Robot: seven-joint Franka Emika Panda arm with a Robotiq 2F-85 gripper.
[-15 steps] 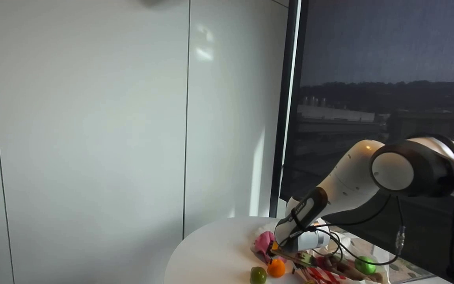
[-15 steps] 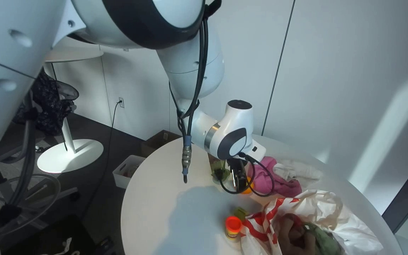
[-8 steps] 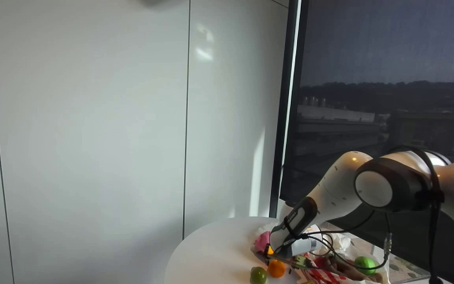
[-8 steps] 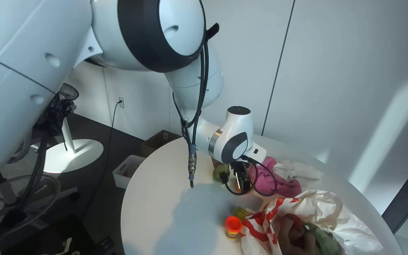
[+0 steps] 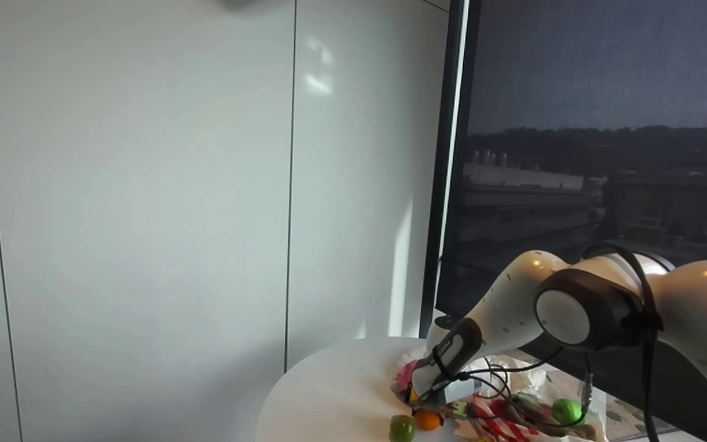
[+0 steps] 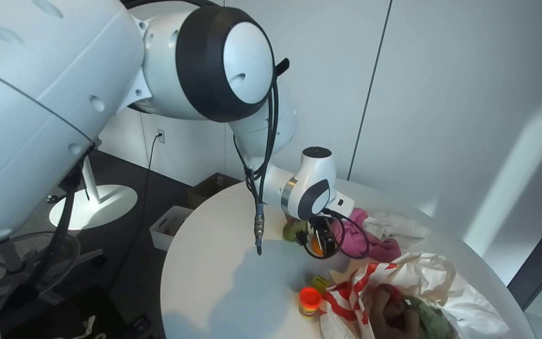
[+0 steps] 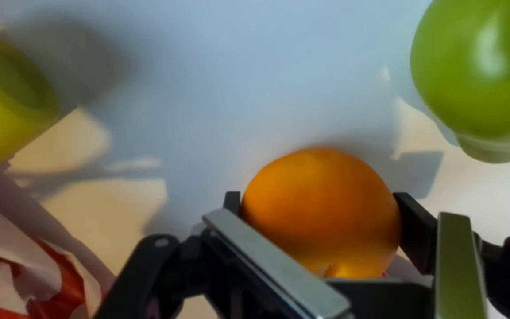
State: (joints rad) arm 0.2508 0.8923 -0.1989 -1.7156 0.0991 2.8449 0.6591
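The end effector [image 7: 319, 215] clasps the orange [image 7: 321, 186], a pad [image 7: 414, 235] meeting it on either side in the wrist view, so the orange sits between the fingertips, not ahead of them or off to one side. It is nearly round, with no long axis to favour; the pads bear across its width. It seems to rest on the desk [image 6: 205, 273], though its underside is hidden. The lone arm [image 5: 507, 307] stands over it at a slant. From the orange, in the wrist view, the green fruit [image 7: 476, 66] lies up and to the right, near but apart; the yellow tub [image 7: 2, 115] is well apart, up and left; the bag [image 7: 38, 266] is lower left. In an exterior view, the pink cloth [image 6: 360, 235] lies just right of the orange.
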